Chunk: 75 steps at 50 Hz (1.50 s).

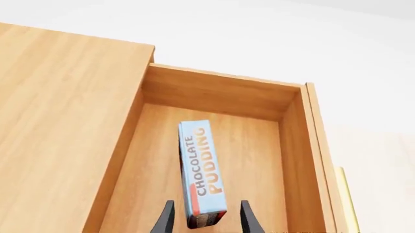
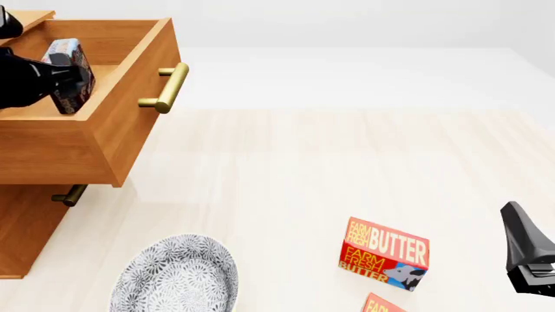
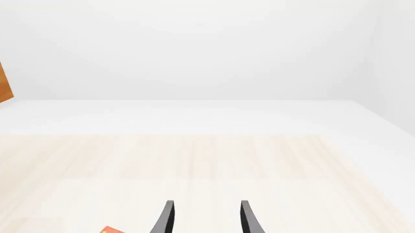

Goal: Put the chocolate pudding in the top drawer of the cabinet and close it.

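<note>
Chocolate pudding [image 1: 202,170] inside open top drawer [image 1: 295,141], left hand [image 1: 206,219] gripping

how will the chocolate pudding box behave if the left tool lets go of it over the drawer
The chocolate pudding looks like a thin, stiff carton, probably light. Held narrow-end down by the left tool over the top drawer, it would likely tip flat rather than stand. Its flat faces should not roll.

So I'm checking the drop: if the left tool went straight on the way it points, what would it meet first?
Probably the wooden floor of the top drawer. The left tool points down into it with the chocolate pudding between its fingers, so the box would likely touch first; depth is unclear.
</note>
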Each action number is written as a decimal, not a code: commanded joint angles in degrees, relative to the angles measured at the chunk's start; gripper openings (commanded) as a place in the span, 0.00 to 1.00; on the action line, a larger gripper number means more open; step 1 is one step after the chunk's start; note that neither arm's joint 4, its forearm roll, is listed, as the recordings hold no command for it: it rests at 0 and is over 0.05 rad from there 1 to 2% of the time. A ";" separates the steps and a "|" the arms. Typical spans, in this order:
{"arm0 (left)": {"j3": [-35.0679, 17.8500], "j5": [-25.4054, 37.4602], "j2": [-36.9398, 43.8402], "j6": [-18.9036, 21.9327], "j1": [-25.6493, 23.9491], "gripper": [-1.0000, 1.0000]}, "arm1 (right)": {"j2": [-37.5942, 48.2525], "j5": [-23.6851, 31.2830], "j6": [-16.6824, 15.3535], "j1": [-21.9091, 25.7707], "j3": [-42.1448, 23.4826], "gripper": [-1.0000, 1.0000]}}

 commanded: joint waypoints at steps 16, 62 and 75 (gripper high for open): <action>-1.76 5.18 -4.16 1.54 0.08 1.00 | 0.01 -0.01 0.00 0.00 0.00 1.00; -8.27 6.35 -8.55 0.65 -17.48 1.00 | 0.01 -0.01 0.01 0.00 0.00 1.00; -12.70 7.68 -6.20 1.50 -22.71 1.00 | -0.04 0.02 -0.04 0.01 0.00 1.00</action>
